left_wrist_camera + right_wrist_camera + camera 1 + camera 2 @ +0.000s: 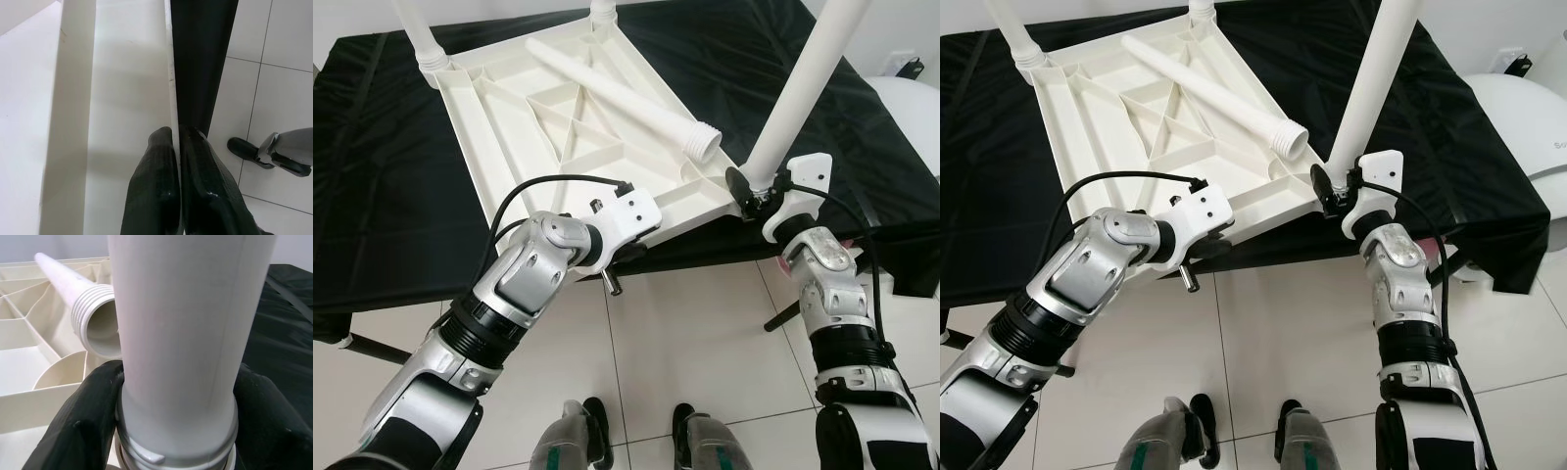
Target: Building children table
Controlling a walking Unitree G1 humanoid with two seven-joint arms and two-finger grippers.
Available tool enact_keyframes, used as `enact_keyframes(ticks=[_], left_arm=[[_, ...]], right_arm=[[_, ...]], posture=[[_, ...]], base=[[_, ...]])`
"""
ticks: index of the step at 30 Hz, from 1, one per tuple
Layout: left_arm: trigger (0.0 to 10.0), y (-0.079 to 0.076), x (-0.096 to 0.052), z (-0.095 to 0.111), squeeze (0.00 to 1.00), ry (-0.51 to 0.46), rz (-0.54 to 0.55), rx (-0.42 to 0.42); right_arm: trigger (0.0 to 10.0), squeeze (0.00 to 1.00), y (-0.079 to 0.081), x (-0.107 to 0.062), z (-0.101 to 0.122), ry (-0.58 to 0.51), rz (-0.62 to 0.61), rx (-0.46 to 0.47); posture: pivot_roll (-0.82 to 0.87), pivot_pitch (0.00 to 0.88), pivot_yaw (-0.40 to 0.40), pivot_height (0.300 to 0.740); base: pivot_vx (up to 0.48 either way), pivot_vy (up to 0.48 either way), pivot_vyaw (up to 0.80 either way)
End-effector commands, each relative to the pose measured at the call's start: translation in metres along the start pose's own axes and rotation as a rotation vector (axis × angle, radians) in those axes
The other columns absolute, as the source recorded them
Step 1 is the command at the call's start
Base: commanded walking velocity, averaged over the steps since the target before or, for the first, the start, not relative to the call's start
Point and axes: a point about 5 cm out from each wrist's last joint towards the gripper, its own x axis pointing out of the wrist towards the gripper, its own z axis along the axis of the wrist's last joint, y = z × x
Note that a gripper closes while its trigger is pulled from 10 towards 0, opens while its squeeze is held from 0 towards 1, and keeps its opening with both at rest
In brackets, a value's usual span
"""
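tabletop (578,127) inverted on black-draped table (391,196). my left pincer (177,147) pinches its near rim. my right pincer (176,421) clamps upright leg (803,88); spare leg (617,90) lies loose.

One white tabletop (558,127) lies upside down on one black-draped worktop (382,186). Four white legs: three stand in corner sockets at 10, 12 and 4 o'clock (803,88), one loose leg (617,90) lies across the ribs.
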Motion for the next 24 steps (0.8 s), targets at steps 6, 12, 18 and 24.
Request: enact_keyframes(ticks=[6, 12, 18, 24], left_arm=[[10.0, 0.004, -0.004, 0.008, 0.00, -0.017, 0.078, 0.034], [10.0, 0.004, -0.003, 0.008, 0.00, -0.018, 0.077, 0.035], [10.0, 0.004, -0.003, 0.008, 0.00, -0.019, 0.077, 0.036], [10.0, 0.004, -0.003, 0.009, 0.00, -0.021, 0.077, 0.037]], right_arm=[[10.0, 0.00, 0.025, 0.002, -0.001, -0.001, 0.012, 0.029], [10.0, 0.00, 0.032, 0.001, -0.005, 0.017, -0.073, 0.039], [10.0, 0.00, 0.033, 0.000, -0.006, 0.029, -0.125, 0.034], [10.0, 0.00, 0.040, 0.000, -0.007, 0.035, -0.160, 0.030]], posture=[[-0.10, 0.217, 0.067, 0.740], [-0.10, 0.213, 0.066, 0.740], [-0.10, 0.208, 0.064, 0.740], [-0.10, 0.208, 0.064, 0.740]], base=[[0.000, 0.000, 0.00], [0.000, 0.000, 0.00], [0.000, 0.000, 0.00], [0.000, 0.000, 0.00]])
